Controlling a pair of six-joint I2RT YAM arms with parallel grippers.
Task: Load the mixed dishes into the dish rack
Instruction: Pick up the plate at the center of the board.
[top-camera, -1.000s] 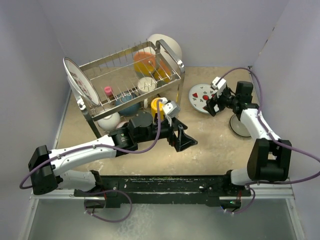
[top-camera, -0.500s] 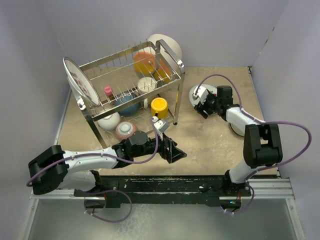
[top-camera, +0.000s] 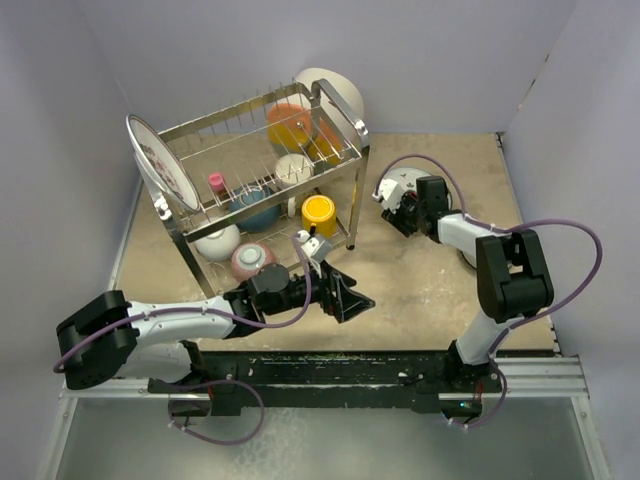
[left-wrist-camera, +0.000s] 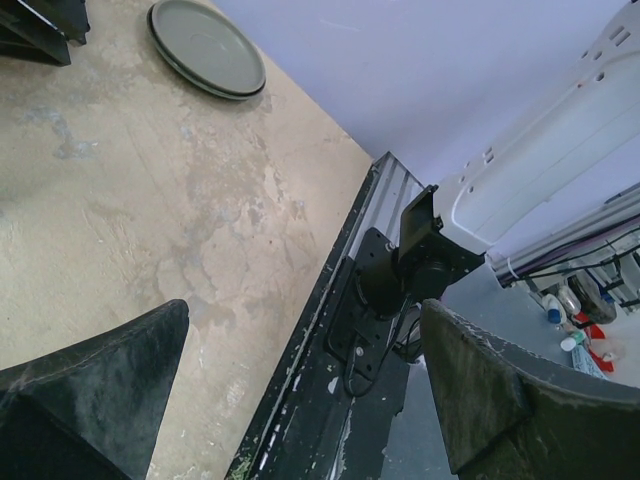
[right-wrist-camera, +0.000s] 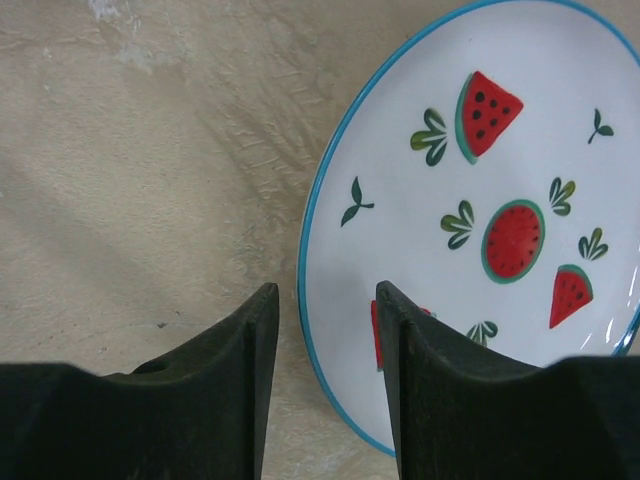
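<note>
Black rubbery right fingers (right-wrist-camera: 430, 390): close together with a small gap, one either side of the blue rim of the round white plate with red watermelon print (right-wrist-camera: 520, 240). Gap wider than the rim, contact not clear. Plate flat on the beige stone-look tabletop (right-wrist-camera: 130, 150), just right of the rack and outside it. Behind the fingers, white-and-black right arm (top-camera: 510, 280) folded back toward the near edge.

Black left fingers (left-wrist-camera: 90, 400): spread wide, nothing between, held over bare tabletop in front of the rack. Well beyond them, round grey-green plate (left-wrist-camera: 207, 48) flat on tabletop, apparently one on top of another.

Far left of tabletop: large two-tier chrome wire dish rack (top-camera: 240, 112).
- Left end: upright white plate with red pattern (top-camera: 155, 160).
- Far right corner: big plain white plate (top-camera: 338, 88) on edge.
- Upper tier: orange dishes (top-camera: 292, 125).
- Inside the wires: small pink piece (top-camera: 215, 182), white cup (top-camera: 293, 168), dark blue bowl (top-camera: 255, 208), yellow cup (top-camera: 319, 212). Tier hard to tell from above.
- Low at near side of rack: white bowl (top-camera: 217, 242) and small pink bowl with grey-white centre (top-camera: 252, 260). In it or just out of it, not clear.
</note>
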